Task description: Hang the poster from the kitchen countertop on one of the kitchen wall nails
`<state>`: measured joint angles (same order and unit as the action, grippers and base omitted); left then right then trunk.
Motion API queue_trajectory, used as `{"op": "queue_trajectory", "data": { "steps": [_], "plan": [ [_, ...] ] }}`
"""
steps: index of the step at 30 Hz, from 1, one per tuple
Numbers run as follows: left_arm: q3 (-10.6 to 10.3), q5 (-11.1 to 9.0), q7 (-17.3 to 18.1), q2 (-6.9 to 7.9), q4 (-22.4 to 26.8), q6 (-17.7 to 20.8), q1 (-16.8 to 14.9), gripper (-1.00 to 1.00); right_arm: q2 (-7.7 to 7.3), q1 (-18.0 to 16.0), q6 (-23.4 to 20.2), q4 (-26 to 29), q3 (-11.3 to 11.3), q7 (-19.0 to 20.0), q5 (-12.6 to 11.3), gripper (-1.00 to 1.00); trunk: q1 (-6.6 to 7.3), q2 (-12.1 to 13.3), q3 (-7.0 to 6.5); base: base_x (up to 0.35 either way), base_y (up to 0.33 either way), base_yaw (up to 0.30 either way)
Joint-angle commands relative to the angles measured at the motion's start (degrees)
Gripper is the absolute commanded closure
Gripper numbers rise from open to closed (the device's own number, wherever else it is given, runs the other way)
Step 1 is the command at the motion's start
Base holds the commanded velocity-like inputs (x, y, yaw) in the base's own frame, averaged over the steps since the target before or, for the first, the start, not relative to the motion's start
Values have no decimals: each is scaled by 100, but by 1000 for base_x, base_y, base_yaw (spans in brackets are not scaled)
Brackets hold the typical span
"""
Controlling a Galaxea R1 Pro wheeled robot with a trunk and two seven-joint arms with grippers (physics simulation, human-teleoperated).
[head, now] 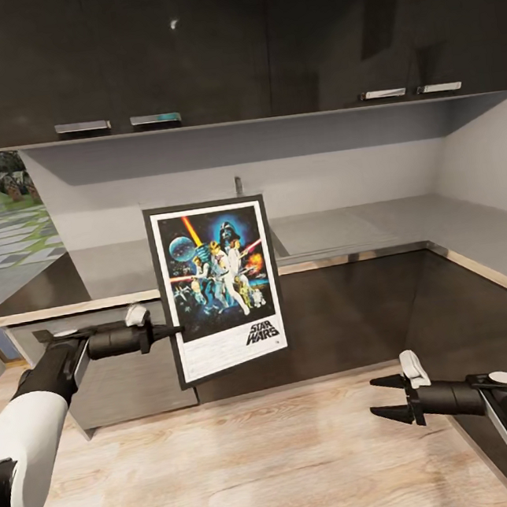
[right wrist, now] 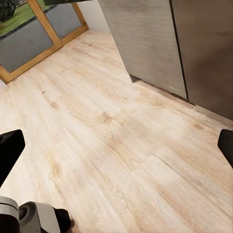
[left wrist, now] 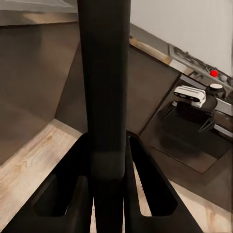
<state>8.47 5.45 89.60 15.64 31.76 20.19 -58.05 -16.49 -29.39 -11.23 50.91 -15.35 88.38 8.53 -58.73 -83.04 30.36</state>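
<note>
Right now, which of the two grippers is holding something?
The left gripper: it is closed on the left edge of the poster, held upright. The right gripper is open and empty above the wooden floor.

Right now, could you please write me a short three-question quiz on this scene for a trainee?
1. True or false: the left gripper holds the poster by its edge.
2. The right gripper is: A) open, holding nothing; B) shut on the poster; C) resting on the kitchen countertop.
3. Fill in: the poster is held ____, print facing the head camera.

Key: 1 true. 2 A. 3 upright.
</note>
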Motion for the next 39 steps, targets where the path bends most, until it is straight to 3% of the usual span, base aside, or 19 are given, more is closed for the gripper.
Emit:
{"op": "queue_trajectory", "data": {
  "steps": [1, 7, 8, 14, 16, 18, 20, 26, 39],
  "plan": [
    [34, 58, 40, -6, -28, 43, -5, 100, 6, -5, -61, 8, -15, 35, 38, -100, 0, -3, 6, 0, 0, 0],
    [-17, 55, 40, -26, -137, -97, -5, 100, 32, -5, -66, 9, 20, 37, 37, -100, 0, -3, 6, 0, 0, 0],
    [-98, 54, 40, -31, -152, -147, -5, 100, 37, -5, -64, 2, 235, 26, 35, -100, 0, -3, 6, 0, 0, 0],
    [-297, 53, 40, -44, -170, -182, -5, 100, 41, -5, -63, -1, 470, 15, 35, -100, 0, -3, 6, 0, 0, 0],
    [-380, 53, 40, -87, -178, -186, -5, 100, 41, -5, -63, -2, 490, 14, 35, -100, 0, -3, 6, 0, 0, 0],
    [-637, 51, 40, -214, -185, -202, -5, 100, 46, -5, -64, -2, 513, 19, 34, -100, 0, -3, 6, 0, 0, 0],
    [-754, 48, 40, -284, -186, -280, -5, 100, 44, -5, -64, -2, 518, 17, 34, -100, 0, -3, 6, 0, 0, 0],
    [-870, 37, 40, -380, -195, -567, -5, 100, 33, -5, -57, -2, 523, 14, 34, -100, 0, -3, 6, 0, 0, 0],
    [-958, 35, 40, -509, -197, -629, 10, 100, 28, -5, -55, -6, 521, 4, 35, -100, 0, -3, 6, 0, 0, 0]
  ]
}}
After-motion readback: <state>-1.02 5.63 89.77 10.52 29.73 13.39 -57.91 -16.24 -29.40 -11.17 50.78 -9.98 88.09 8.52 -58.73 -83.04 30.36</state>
